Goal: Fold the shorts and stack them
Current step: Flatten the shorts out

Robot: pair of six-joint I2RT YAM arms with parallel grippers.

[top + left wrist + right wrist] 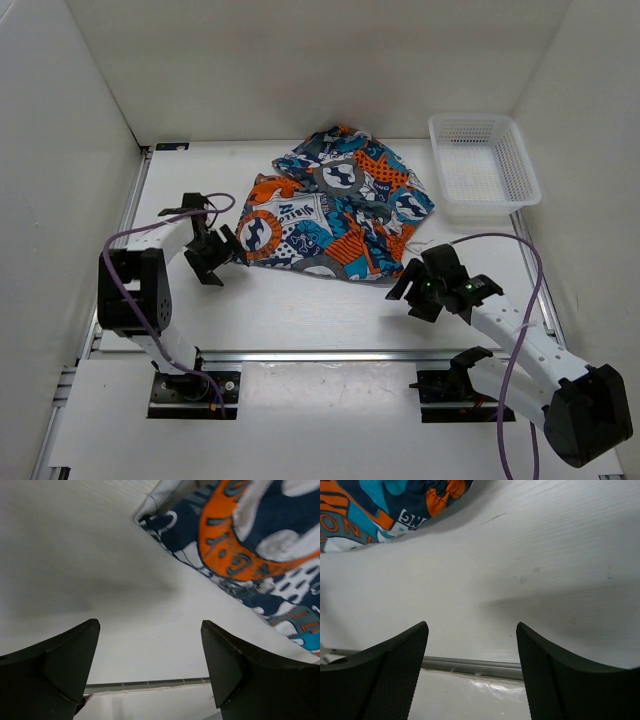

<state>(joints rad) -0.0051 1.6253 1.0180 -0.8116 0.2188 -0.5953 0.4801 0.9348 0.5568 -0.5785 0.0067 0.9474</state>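
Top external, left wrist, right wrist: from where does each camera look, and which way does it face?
Top external: above and behind the arms, facing down on table, shorts, basket; both arms, left tool, right tool show.
Left wrist: on the left arm, facing table and shorts' corner; its open fingers show.
Right wrist: on the right arm, facing table and shorts' hem; its open fingers show.
Shared: wrist views both show shorts beyond empty fingers.

A white table [300, 310] stands boxed in by plain white panels: back wall [330, 70] at twelve o'clock, left wall [50, 200] at nine, right wall [590, 120] at three. An aluminium rail [320, 354] edges it at six. The light is even and the shadows are soft.
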